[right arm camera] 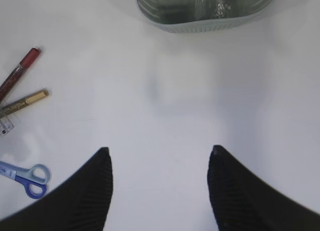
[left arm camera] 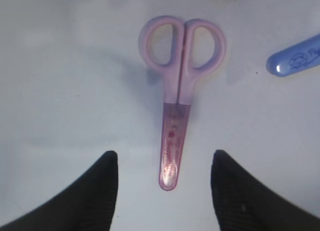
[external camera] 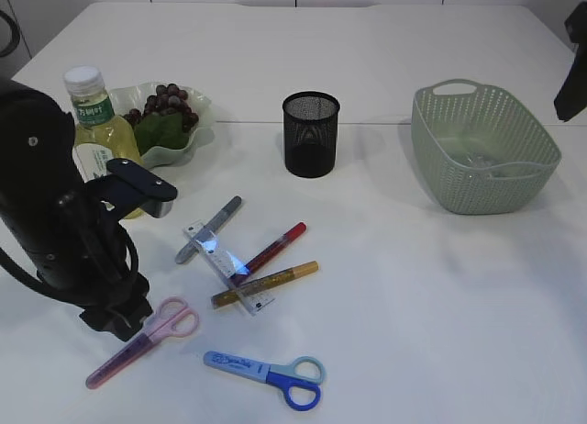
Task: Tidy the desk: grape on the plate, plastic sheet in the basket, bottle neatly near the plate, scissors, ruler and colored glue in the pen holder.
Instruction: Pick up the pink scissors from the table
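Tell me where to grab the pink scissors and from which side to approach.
Grip the pink scissors at the narrow neck where the handles meet the capped blades, coming straight down from above. They lie flat on the table, closed, and the left gripper, open, already straddles the blade tip, so its fingers would close across the width.

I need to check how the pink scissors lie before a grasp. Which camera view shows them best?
The left wrist view: the pink scissors fill the frame, closed, handles away, blade tip between the open left pincer fingers. The exterior view shows them smaller, beside the left gripper. The right wrist view misses them.
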You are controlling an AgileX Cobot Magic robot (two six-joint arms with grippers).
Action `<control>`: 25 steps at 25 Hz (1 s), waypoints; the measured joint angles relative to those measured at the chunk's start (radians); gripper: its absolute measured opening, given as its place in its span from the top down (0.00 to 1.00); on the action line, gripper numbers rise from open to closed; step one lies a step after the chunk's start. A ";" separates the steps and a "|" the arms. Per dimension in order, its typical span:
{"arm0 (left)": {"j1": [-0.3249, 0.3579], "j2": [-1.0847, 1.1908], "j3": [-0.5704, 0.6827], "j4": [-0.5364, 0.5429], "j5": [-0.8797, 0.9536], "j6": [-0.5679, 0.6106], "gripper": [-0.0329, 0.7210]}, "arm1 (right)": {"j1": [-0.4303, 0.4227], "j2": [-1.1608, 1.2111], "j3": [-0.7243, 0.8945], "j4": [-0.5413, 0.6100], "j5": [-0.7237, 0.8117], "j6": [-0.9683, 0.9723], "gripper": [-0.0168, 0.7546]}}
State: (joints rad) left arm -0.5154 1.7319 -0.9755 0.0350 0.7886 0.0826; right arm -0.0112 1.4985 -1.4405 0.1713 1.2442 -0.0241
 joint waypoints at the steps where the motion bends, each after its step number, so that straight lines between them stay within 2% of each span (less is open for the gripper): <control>1: 0.000 0.005 -0.005 -0.002 0.009 0.002 0.39 | 0.000 0.000 0.000 0.000 0.000 0.000 0.36; 15: 0.000 0.078 -0.009 -0.035 0.010 0.037 0.39 | 0.000 0.000 0.000 0.000 0.000 0.000 0.36; 25: 0.000 0.149 -0.100 -0.049 0.076 0.048 0.39 | 0.000 0.000 0.000 0.000 0.000 0.000 0.36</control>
State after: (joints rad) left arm -0.5154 1.8809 -1.0753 -0.0144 0.8649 0.1308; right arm -0.0112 1.4985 -1.4405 0.1713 1.2442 -0.0241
